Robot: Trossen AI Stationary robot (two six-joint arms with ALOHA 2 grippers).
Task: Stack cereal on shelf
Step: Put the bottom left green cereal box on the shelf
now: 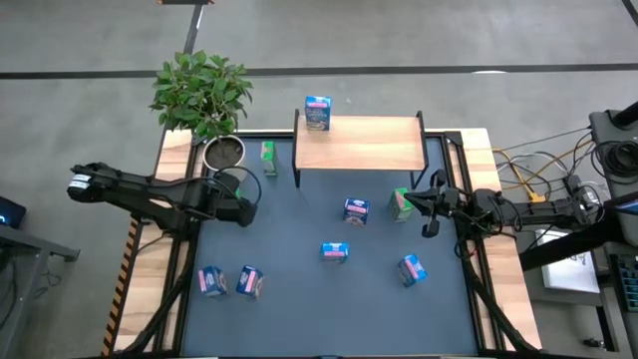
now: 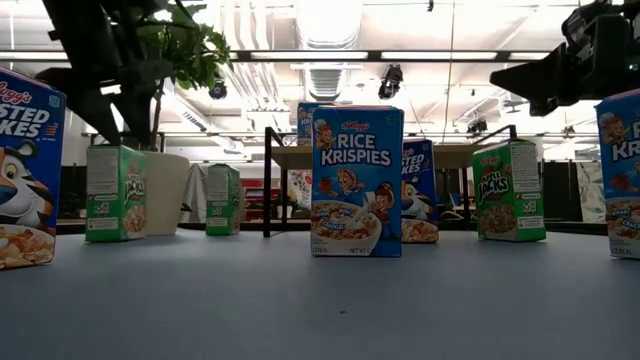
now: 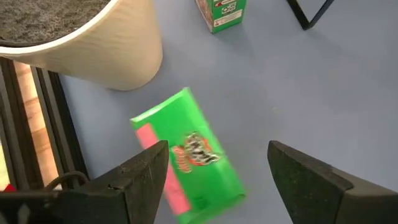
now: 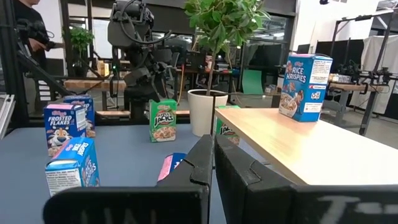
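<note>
The light-wood shelf (image 1: 359,143) stands at the mat's far side, with one light blue cereal box (image 1: 318,113) upright at its far left edge. My left gripper (image 3: 217,163) is open and hovers over an upright green box (image 3: 189,155), its fingers to either side and clear of it; this box also shows in the right wrist view (image 4: 163,120). My right gripper (image 4: 212,163) is shut and empty, raised beside a green box (image 1: 401,203) that stands near the shelf's right leg. A dark blue box (image 1: 356,209) stands just left of that.
A potted plant (image 1: 221,152) stands at the far left, close to my left gripper, with another green box (image 1: 268,153) by the shelf's left leg. More boxes stand on the blue mat at its near left (image 1: 211,282) (image 1: 249,282), middle (image 1: 335,252) and near right (image 1: 411,269).
</note>
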